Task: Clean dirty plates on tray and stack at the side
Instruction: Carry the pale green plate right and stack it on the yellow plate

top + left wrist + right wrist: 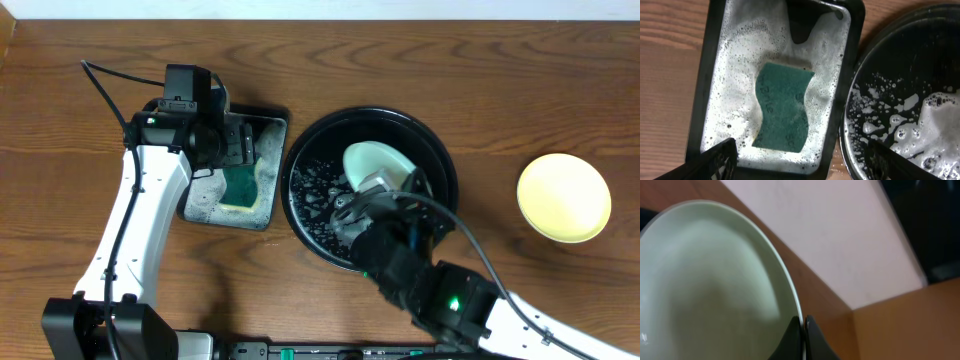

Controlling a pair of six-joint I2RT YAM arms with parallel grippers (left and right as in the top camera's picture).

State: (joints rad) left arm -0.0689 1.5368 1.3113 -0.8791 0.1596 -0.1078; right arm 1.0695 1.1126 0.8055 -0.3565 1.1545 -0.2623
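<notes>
The round black tray (440, 150) holds foam and water. My right gripper (383, 180) is shut on the rim of a pale mint-blue plate (372, 158) and holds it tilted on edge above the tray. In the right wrist view, the fingers (803, 330) pinch the plate (705, 285), whose visible face shows no red smear. The pale yellow plate (563, 197) lies on the table at the right. The second mint-blue plate is not visible. My left gripper (236, 146) (802, 162) is open and empty above the green sponge (782, 112).
The sponge lies in a rectangular black sponge tray (275, 120) (707, 75) full of suds, just left of the round tray (940, 40). The right arm (450, 295) reaches in from the front edge, the left arm (140, 220) from the front left.
</notes>
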